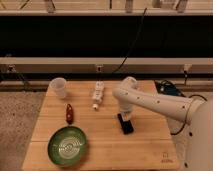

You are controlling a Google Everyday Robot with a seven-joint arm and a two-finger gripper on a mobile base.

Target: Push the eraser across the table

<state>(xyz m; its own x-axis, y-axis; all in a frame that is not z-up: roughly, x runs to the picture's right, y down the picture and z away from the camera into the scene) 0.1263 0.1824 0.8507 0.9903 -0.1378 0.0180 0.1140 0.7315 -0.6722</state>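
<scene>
Only one camera view here. The black eraser (pixel 128 127) lies flat on the wooden surface (pixel 145 147), a bit right of center. The white arm reaches in from the right and bends down, so the gripper (pixel 124 115) is right over the eraser's far end, fingers closed, nothing held. Off to the left there's a green frying pan with a red handle, a clear cup (pixel 58 87) and a white power strip (pixel 98 95).

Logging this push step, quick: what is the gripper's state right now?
Gripper: closed, nothing seen held, tip down at the far end of the flat black rectangular eraser on the light wooden table.
</scene>
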